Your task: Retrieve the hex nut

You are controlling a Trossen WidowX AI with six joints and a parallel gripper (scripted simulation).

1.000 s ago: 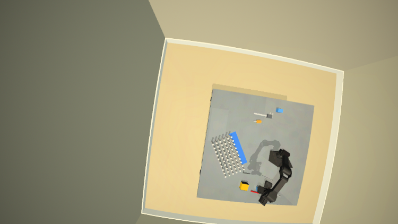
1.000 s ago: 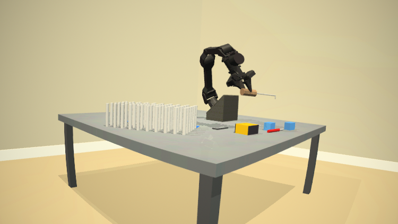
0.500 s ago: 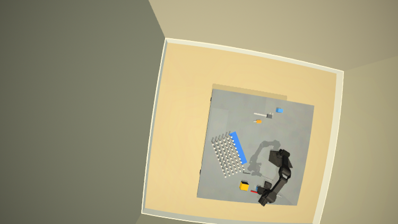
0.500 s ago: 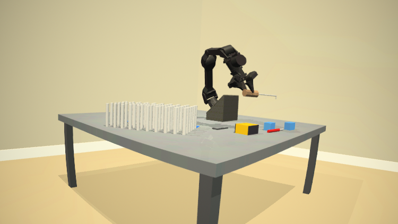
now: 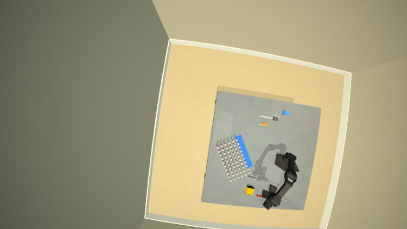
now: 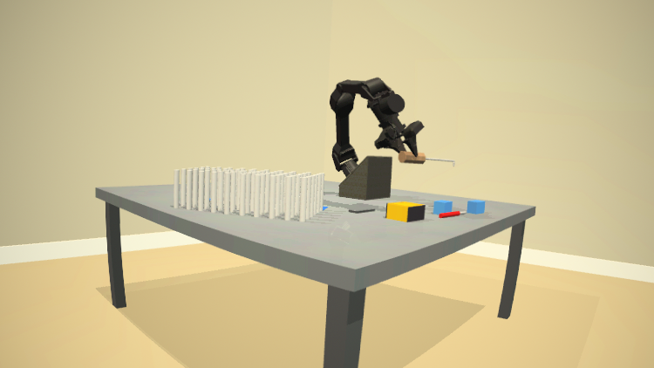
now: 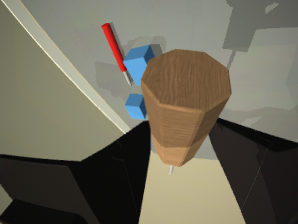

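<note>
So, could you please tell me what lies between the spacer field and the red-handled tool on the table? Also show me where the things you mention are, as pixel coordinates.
The yellow-and-black block (image 5: 249,190) (image 6: 405,211) stands between them, as the top and exterior views show.
</note>
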